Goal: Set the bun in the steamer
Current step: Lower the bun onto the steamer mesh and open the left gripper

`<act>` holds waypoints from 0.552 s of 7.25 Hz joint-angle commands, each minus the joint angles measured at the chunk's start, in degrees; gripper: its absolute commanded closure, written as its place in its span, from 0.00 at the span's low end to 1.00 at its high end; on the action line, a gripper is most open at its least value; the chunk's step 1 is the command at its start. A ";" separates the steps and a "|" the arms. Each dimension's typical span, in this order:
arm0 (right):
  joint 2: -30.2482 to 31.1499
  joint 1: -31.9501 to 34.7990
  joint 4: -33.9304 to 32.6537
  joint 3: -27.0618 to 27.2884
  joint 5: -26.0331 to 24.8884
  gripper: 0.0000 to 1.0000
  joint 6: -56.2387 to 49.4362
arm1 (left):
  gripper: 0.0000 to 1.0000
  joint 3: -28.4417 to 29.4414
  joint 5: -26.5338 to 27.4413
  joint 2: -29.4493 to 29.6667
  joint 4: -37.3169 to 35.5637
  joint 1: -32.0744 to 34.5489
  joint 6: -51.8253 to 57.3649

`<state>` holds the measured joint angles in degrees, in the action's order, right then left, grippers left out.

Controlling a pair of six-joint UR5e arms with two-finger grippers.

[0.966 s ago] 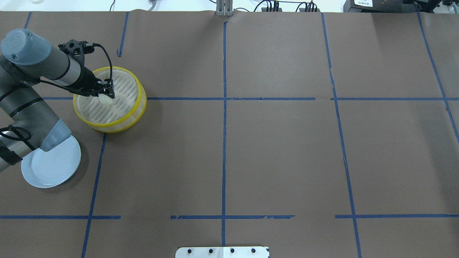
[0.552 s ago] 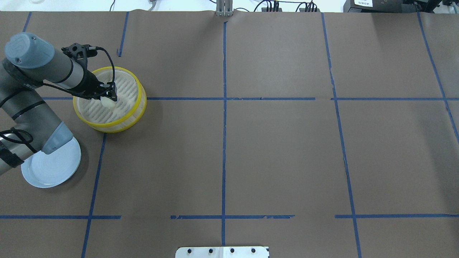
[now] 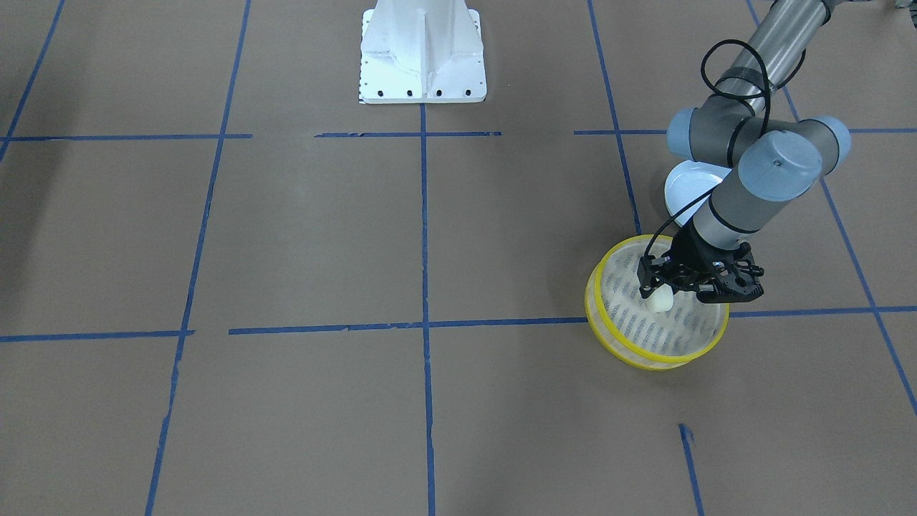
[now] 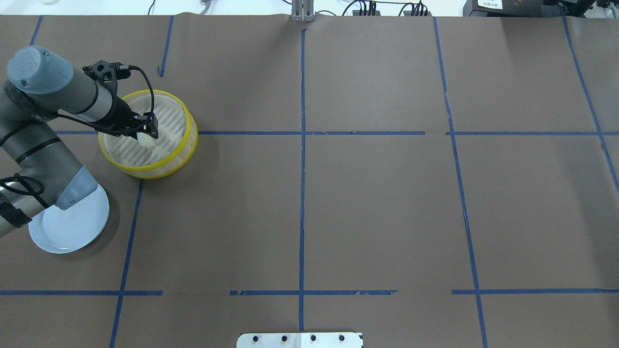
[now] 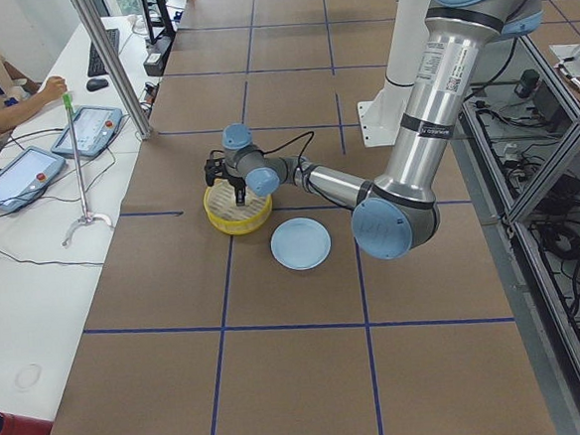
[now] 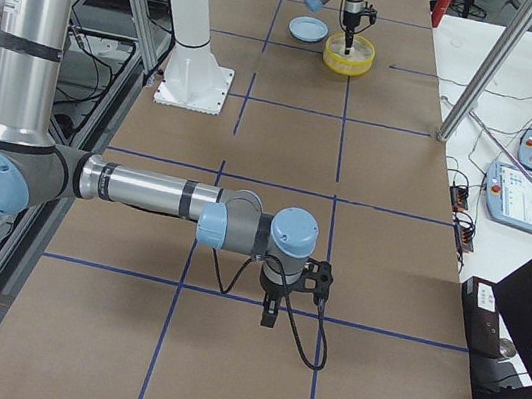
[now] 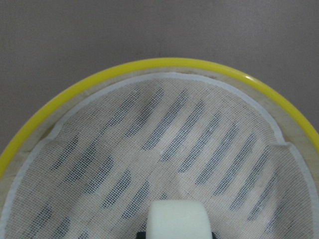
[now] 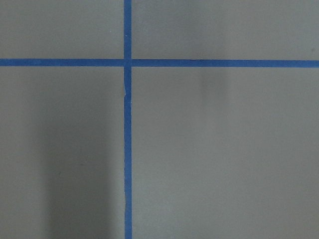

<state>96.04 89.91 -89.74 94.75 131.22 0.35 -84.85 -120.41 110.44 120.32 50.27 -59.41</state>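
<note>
The steamer (image 4: 151,172), a round basket with yellow rims and a slatted white floor, stands at the table's left side, and shows in the front view (image 3: 645,356) too. My left gripper (image 4: 147,132) is inside its rim, pointing down, part open, letting go of the cream-white bun (image 4: 146,140). The bun (image 3: 659,302) rests on the floor near the basket's middle. In the left wrist view the bun (image 7: 178,219) sits at the bottom edge, over the mesh, with the rim (image 7: 174,63) beyond. My right gripper (image 6: 268,313) hovers over bare table far away; I cannot tell whether it is open or shut.
A light-blue plate (image 4: 72,227) lies near the steamer on the robot's side, partly under my left arm's elbow. Blue tape lines cross the brown table cover. The white robot base (image 3: 423,50) stands at the table's edge. An operator sits beyond the table's left end.
My left gripper with the bun has shifted slightly right and down toward the steamer's floor. The steamer and the plate have not moved.
</note>
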 commanded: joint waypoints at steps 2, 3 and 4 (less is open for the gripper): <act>-0.06 0.00 0.00 0.00 0.00 0.00 0.00 | 0.18 -0.23 0.08 -0.14 0.00 -0.09 0.00; -0.06 0.00 0.00 0.00 0.00 0.00 0.00 | 0.01 -2.58 -0.09 -0.75 0.00 0.26 0.35; -0.06 0.00 0.00 0.00 0.00 0.00 0.00 | 0.01 -4.78 -1.92 -2.06 -0.70 3.31 1.05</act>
<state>95.98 89.91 -89.74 94.75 131.22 0.35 -87.16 -120.86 109.60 120.17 51.11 -59.02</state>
